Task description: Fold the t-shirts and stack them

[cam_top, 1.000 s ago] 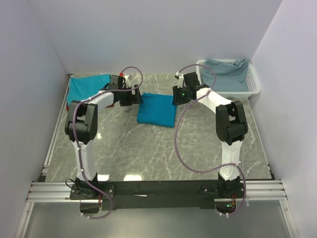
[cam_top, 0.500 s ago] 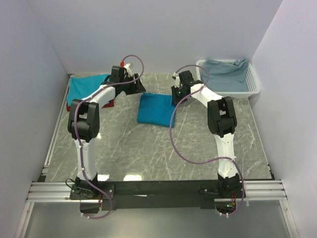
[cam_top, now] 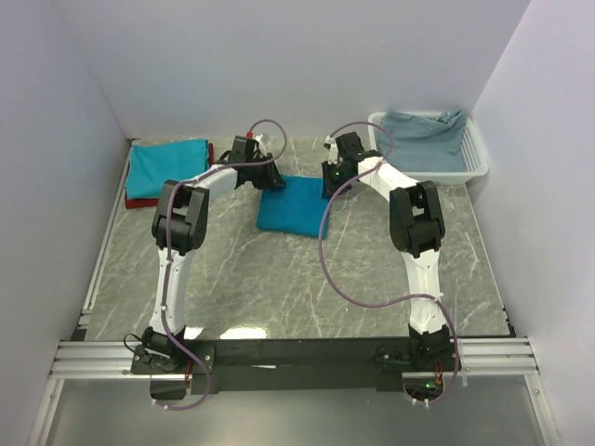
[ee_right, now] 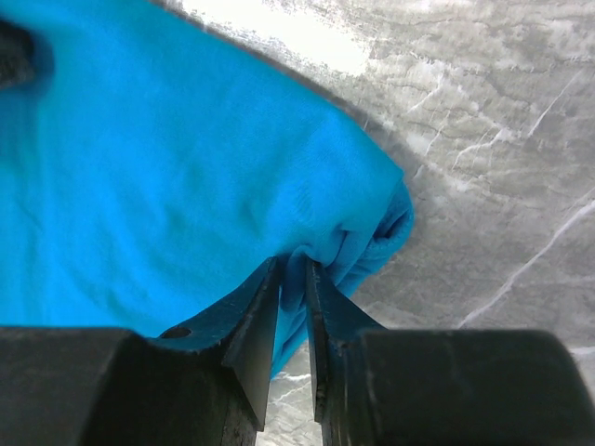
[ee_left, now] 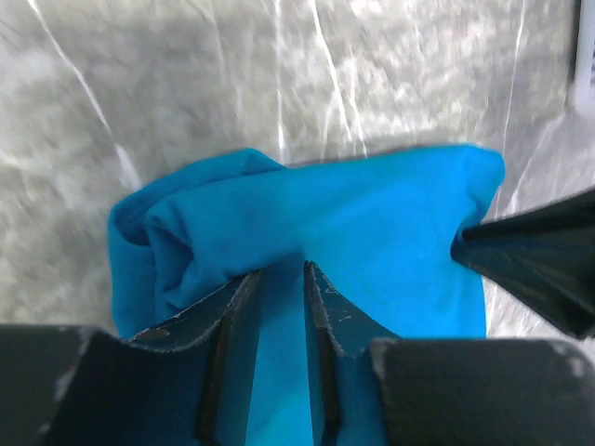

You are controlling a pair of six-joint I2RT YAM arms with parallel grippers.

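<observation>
The white lattice basket (cam_top: 476,158) at the far right corner of the marble table (cam_top: 279,279) held a heap of crumpled grey-blue cloth (cam_top: 423,135) that filled most of it. The folded teal t-shirt (cam_top: 290,206) lay mid-table near the far edge, with the left gripper (ee_left: 279,274) part open over its far left corner and the right gripper (ee_right: 291,269) nipped onto a bunched fold at its far right corner. At the far left corner, a second teal t-shirt (cam_top: 165,165) lay flat on a dark red t-shirt (cam_top: 139,202).
</observation>
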